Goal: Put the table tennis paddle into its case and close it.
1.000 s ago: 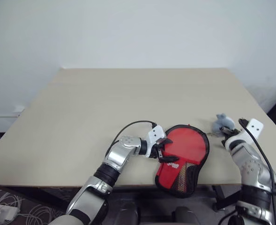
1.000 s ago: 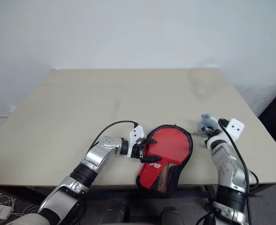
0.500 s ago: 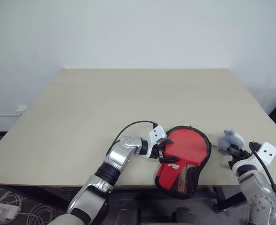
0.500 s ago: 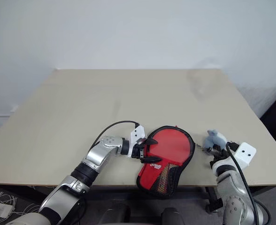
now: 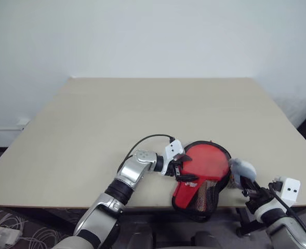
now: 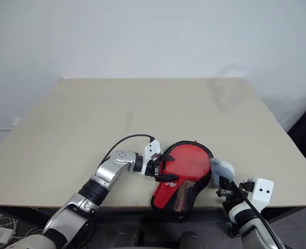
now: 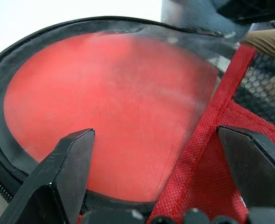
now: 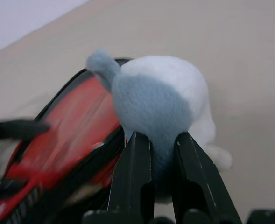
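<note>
lower right of the frame: right gripper [image 6: 226, 190] pinching one grey-blue plush lump [image 6: 221, 169], likely the zip pull, judged mid-closing. centre: left gripper [image 5: 180, 167] spread wide, steadying one case [image 5: 202, 176] at the one table [image 5: 142, 109]'s near edge. one paddle [image 7: 109, 112] lies inside.

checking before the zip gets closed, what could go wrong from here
1. The right tool is shut on the grey-blue soft lump at the case edge; pulling it could drag the case.
2. The case's lower end overhangs the table front edge and could slide off.
3. The left tool, open over the case, pins it only by resting on it.
</note>
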You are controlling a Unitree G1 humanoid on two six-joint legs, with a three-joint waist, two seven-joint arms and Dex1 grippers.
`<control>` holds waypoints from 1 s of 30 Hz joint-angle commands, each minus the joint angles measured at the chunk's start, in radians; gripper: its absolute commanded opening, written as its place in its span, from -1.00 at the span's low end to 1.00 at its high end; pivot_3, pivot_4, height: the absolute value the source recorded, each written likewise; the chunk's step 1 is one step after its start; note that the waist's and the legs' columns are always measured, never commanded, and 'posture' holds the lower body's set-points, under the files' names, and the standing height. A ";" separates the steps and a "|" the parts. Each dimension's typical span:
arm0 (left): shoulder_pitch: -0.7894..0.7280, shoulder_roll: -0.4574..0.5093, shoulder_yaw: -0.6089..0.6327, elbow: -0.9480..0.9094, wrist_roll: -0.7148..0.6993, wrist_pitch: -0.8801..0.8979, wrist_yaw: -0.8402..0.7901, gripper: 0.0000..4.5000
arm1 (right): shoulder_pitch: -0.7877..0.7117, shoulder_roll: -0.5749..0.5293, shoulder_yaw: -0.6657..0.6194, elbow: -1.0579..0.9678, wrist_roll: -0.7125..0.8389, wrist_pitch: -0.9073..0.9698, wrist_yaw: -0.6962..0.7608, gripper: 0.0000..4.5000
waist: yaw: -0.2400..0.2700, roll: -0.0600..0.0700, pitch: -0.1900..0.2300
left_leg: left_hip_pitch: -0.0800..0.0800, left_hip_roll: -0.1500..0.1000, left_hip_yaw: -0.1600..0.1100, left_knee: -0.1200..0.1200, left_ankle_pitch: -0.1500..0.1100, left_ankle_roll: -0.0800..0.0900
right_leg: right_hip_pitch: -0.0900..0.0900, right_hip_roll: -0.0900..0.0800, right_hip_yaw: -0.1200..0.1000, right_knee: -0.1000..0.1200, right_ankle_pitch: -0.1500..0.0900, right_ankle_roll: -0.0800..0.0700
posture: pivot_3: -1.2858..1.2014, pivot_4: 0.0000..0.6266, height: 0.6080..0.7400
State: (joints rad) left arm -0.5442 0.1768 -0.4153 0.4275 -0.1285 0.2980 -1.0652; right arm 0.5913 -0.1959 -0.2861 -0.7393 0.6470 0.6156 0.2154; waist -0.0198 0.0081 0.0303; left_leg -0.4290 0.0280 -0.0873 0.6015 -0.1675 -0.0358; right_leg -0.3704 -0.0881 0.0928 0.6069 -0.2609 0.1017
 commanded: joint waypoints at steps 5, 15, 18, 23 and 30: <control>0.028 0.006 -0.058 0.109 0.067 0.062 0.006 1.00 | 0.054 -0.032 -0.035 -0.003 0.048 -0.049 0.083 -0.97 | -0.001 -0.004 -0.001 | 0.000 0.000 0.001 -0.003 0.000 -0.001 | -0.002 0.000 0.000 0.000 -0.003 -0.001 | 0.03 -1.00 1.00; 0.026 0.006 -0.062 0.115 0.076 0.060 0.001 1.00 | 0.200 -0.041 -0.025 -0.022 0.018 -0.131 0.181 -0.97 | -0.001 -0.006 -0.001 | 0.000 0.000 0.001 -0.002 0.000 -0.001 | -0.001 0.000 -0.001 0.000 -0.003 -0.001 | 0.03 -1.00 1.00; 0.027 0.005 -0.063 0.114 0.079 0.064 -0.002 1.00 | 0.254 -0.057 -0.011 -0.029 0.004 -0.157 0.211 -0.97 | -0.001 -0.006 -0.002 | 0.001 0.001 0.000 -0.002 -0.001 -0.001 | 0.000 0.000 -0.001 0.000 -0.003 -0.001 | 0.03 -1.00 1.00; 0.027 0.006 -0.065 0.114 0.084 0.063 -0.007 1.00 | 0.325 -0.081 0.005 -0.040 0.014 -0.195 0.267 -0.97 | 0.000 -0.005 -0.002 | 0.001 0.001 0.001 -0.002 -0.001 -0.001 | 0.000 -0.002 -0.001 0.000 -0.003 -0.001 | 0.03 -1.00 1.00; 0.021 0.008 -0.068 0.120 0.090 0.059 -0.018 1.00 | 0.393 -0.124 0.028 0.011 0.015 -0.217 0.342 -0.97 | 0.000 -0.006 -0.003 | 0.000 0.000 0.002 -0.002 -0.001 -0.001 | 0.000 -0.003 -0.002 0.000 -0.003 0.000 | 0.03 -1.00 1.00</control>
State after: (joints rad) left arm -0.5633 0.1665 -0.4206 0.4479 -0.1018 0.2980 -1.0826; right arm 0.9445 -0.3061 -0.2653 -0.7363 0.6603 0.3921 0.5236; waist -0.0194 0.0020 0.0275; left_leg -0.4286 0.0281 -0.0857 0.5993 -0.1681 -0.0365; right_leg -0.3699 -0.0913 0.0910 0.6068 -0.2642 0.1014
